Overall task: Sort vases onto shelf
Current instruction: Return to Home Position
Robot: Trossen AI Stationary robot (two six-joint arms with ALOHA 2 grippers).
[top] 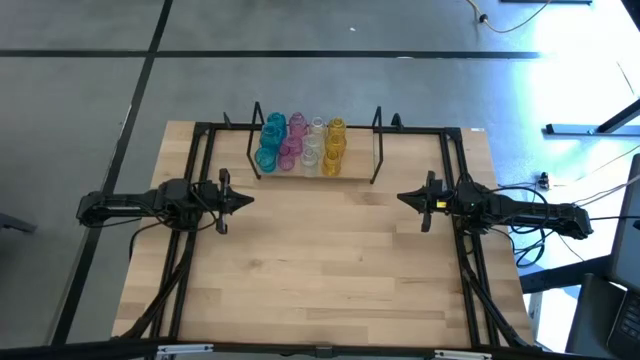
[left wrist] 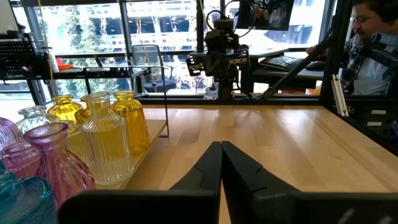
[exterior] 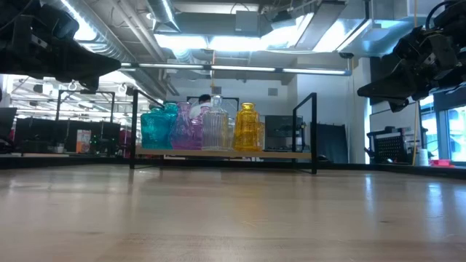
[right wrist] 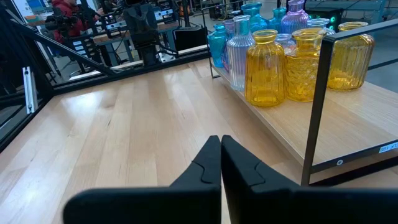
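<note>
The small translucent glass vases in teal-blue, pink, clear and yellow all stand close together on the low light-wood plank shelf with black wire end frames. They are grouped by colour and fill its left part. The shelf lies with its long axis from left to right at the far side of the wooden tabletop. Both arms are nearer the front than the shelf and well apart from it, one at each side. The left gripper is nearer to the vases and the right gripper is beside the bare end of the shelf, and they point toward each other. The fingers of the left one are pressed together on nothing, and the fingers of the right one are the same. In my judgement the sorting is done, and pulling back to rest needs only to keep away from the shelf.
</note>
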